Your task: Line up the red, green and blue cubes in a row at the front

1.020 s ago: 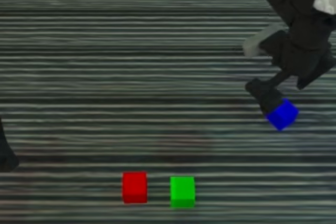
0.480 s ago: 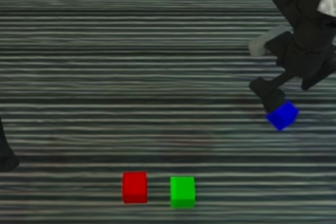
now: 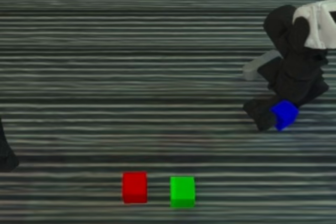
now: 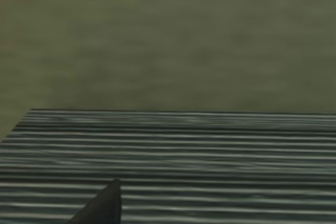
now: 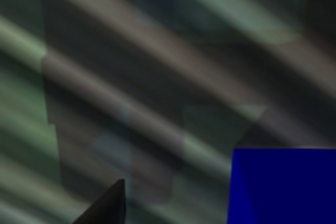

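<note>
Right end effector (image 3: 277,116) is at the right side of the tabletop (image 3: 157,77), its dark fingers (image 3: 260,115) open at the blue cube (image 3: 285,114); they do not clamp it. In the right wrist view the blue cube (image 5: 283,184) fills one corner beside a dark fingertip (image 5: 107,205). Red cube (image 3: 134,187) and green cube (image 3: 182,191) sit side by side, apart, near the front edge. Left end effector (image 3: 6,156) is parked at the left edge.
</note>
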